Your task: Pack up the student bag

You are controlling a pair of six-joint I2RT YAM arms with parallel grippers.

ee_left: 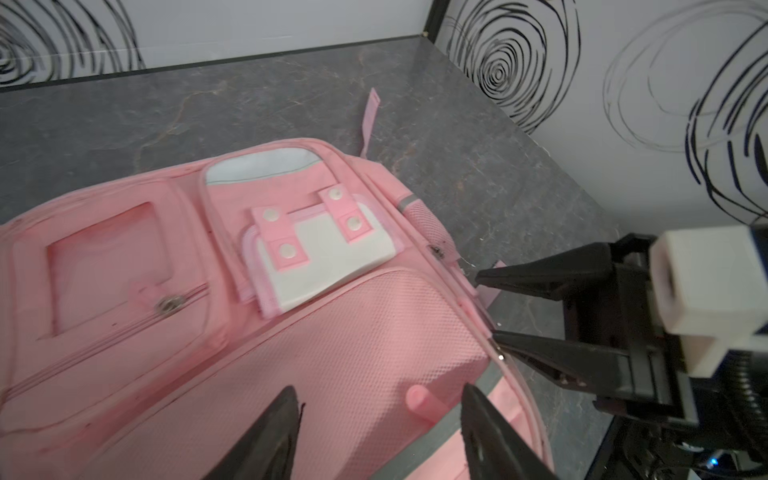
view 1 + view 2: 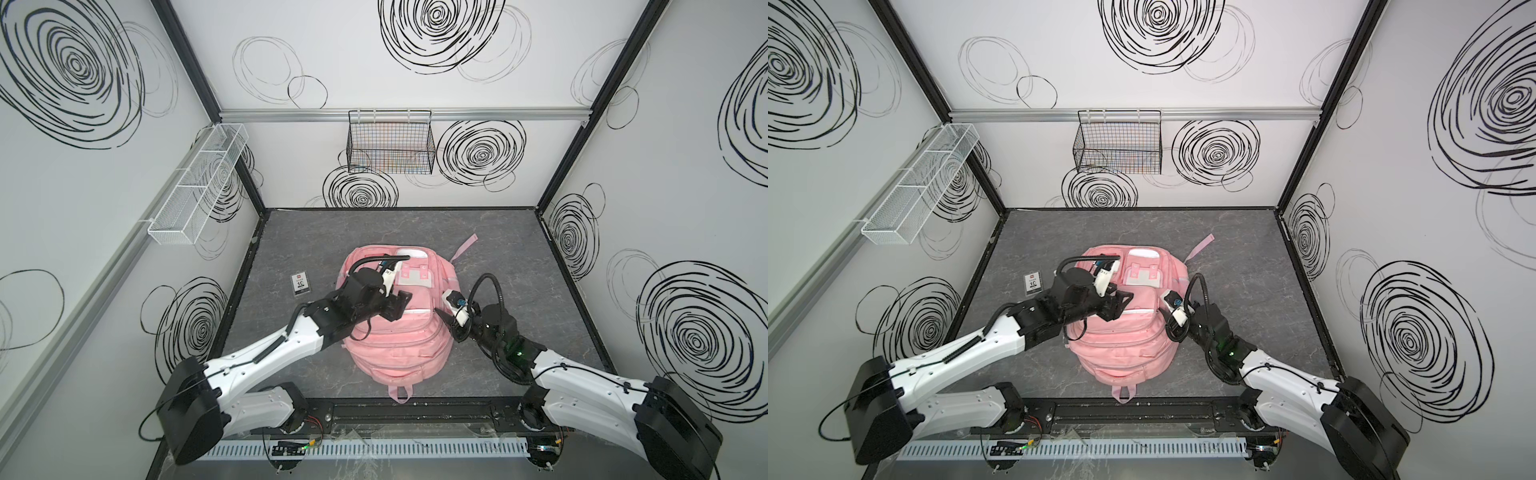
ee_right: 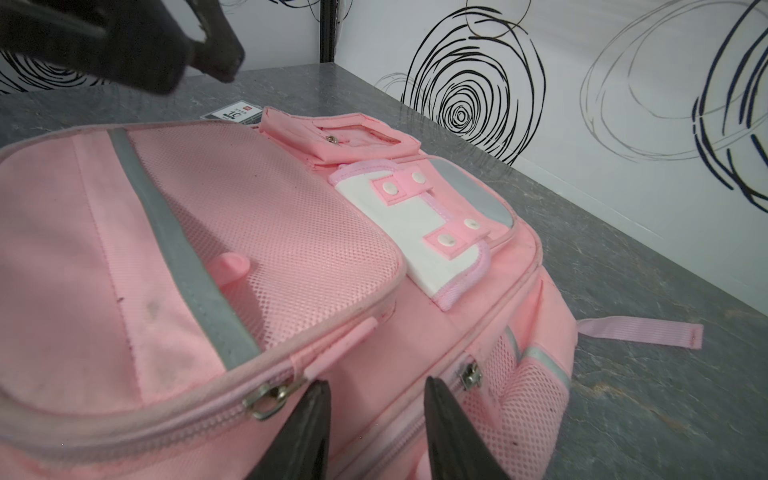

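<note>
Left gripper point(image 1: 380, 392): jaws apart, empty, poised over the mesh pocket point(image 1: 332, 353) of the backpack point(image 2: 399, 345).
Right gripper point(image 3: 376, 384): jaws apart, tips at the backpack's 3 o'clock side, beside a zipper point(image 3: 471, 374).
Backpack: pink, front up, mid-table point(image 2: 498, 257); carry loop point(image 2: 398, 392) at 6 o'clock.
Card point(image 2: 300, 283): reads "1C" under a red mark, at the backpack's 9 o'clock.
Baskets: black wire basket point(image 2: 390, 145) on the 12 o'clock wall; white mesh basket point(image 2: 199, 183) at 10 o'clock.

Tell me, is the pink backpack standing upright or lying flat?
Lying flat. The student bag rests on the grey table, with its front pockets and white flap facing up.
</note>
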